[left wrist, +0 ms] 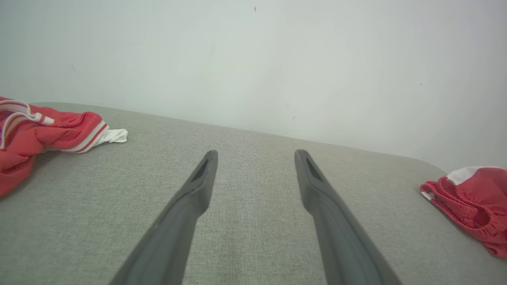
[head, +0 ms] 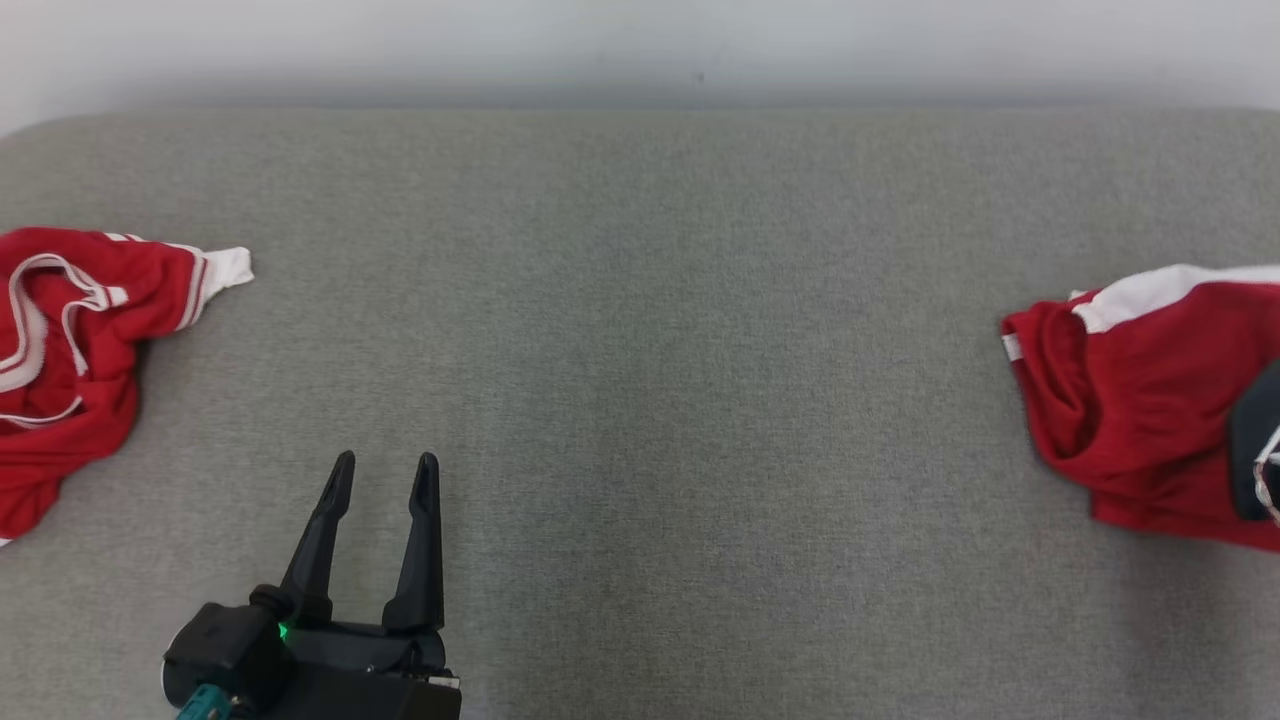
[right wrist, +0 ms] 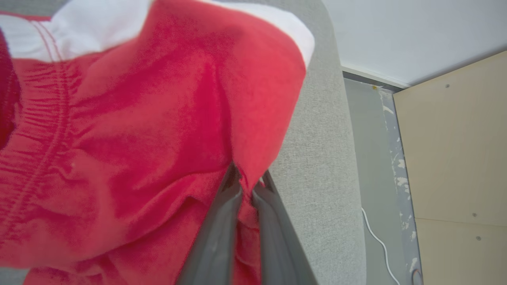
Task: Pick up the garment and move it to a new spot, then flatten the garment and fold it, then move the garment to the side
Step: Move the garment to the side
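Grey fabric cushion (head: 640, 350) spans the head view; pale wall (head: 640, 40) along the top. Red garment (head: 1130, 420) bunched at right edge. Striped red top (head: 70, 370) crumpled at left edge, well apart from it. Left gripper (head: 386, 462), lower left: fingers spread wide, holding nothing. Right gripper (right wrist: 248, 178), right wrist view: pinched tight on a fold of the red garment. Same view adds wooden panel (right wrist: 455, 158) and white cable (right wrist: 376, 237) at right.

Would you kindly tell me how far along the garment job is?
Done: the right gripper is shut on the red shorts at the right end of the grey padded surface. In hand: the pick-up; the shorts lie crumpled. To do: moving, flattening, folding, setting aside. The left gripper hangs open, empty.
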Controlling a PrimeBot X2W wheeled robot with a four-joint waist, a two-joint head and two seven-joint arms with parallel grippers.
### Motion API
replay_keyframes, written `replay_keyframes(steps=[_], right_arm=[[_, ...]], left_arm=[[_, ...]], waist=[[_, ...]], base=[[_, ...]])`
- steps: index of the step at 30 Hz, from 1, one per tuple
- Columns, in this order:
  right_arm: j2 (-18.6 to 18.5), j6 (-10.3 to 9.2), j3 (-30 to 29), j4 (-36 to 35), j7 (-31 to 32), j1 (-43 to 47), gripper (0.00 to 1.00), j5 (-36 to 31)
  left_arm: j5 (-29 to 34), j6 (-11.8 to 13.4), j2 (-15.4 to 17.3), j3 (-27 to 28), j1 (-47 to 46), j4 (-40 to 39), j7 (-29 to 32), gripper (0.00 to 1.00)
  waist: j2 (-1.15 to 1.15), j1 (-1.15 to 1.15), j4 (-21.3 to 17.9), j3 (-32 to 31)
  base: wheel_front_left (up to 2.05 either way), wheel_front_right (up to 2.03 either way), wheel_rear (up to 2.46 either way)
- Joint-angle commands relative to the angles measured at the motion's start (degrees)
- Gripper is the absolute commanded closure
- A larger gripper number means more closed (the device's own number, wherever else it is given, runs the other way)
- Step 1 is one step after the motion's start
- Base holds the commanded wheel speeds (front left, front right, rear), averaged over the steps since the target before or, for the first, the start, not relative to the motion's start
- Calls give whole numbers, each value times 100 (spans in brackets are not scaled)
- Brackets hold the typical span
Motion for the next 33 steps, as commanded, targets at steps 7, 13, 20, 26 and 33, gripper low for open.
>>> replay_keyframes(steps=[7,13,20,26,33], right_arm=[[-737,-15,-166,384,-1057,-260,100,-359],[-900,-15,-692,850,-1791,-341,100,-841],[-846,-15,-716,866,-2227,-154,100,-1074],[-714,-15,-813,893,-2338,-250,0,-1263],[-522,-15,-1030,961,-2909,-290,0,-1455]], left_arm=[[-49,-15,137,-70,-226,-220,18,0],[-95,-19,167,-137,-292,-248,28,0],[-134,-21,133,-168,-218,-161,3,0],[-134,-21,107,-186,-196,-134,-4,0],[-135,-3,79,-131,-131,-128,-13,0]], waist=[[-1,0,-269,631],[-1,0,-175,813],[-1,0,-115,728],[-1,0,-90,577],[-1,0,-120,292]], base=[[0,0,0],[0,0,0],[0,0,0],[0,0,0],[0,0,0]])
